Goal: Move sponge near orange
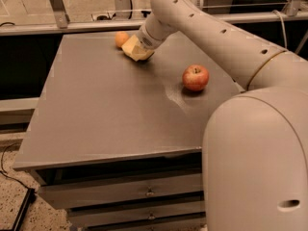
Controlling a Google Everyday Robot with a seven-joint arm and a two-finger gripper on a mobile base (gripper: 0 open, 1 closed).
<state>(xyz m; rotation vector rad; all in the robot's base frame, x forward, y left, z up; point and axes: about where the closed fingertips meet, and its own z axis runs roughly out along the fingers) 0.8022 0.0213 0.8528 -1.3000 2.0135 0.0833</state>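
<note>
Arm (226,37): white and bulky. It reaches from the near right across the table to its far side, and it hides much of the right edge.

Table (110,109): flat grey top with drawers (144,191) under the front edge.

Apple (195,77): red, standing right of the middle. It is well apart from the other two things and seems to play no part in the task.

Sponge (132,48): a pale yellow block at the far side of the table, right at the arm's tip. It looks tilted, not lying flat. It sits just beside the orange, on the orange's right. I cannot tell whether the two touch.

Orange (121,39): small and round, near the far edge, left of the sponge.

Gripper (140,47): down at the sponge, close over the table top and mostly hidden by the wrist. I cannot tell whether it is spread or pinching the sponge.

Done, by my reading: the carrying part looks finished, since the sponge is already next to the orange.

Left, by my reading: get the sponge lying flat on the table, make sure it is let go, and lift the arm clear.

Risk: the orange is round and close to the edge, so a nudge from the sponge or wrist could roll it.
</note>
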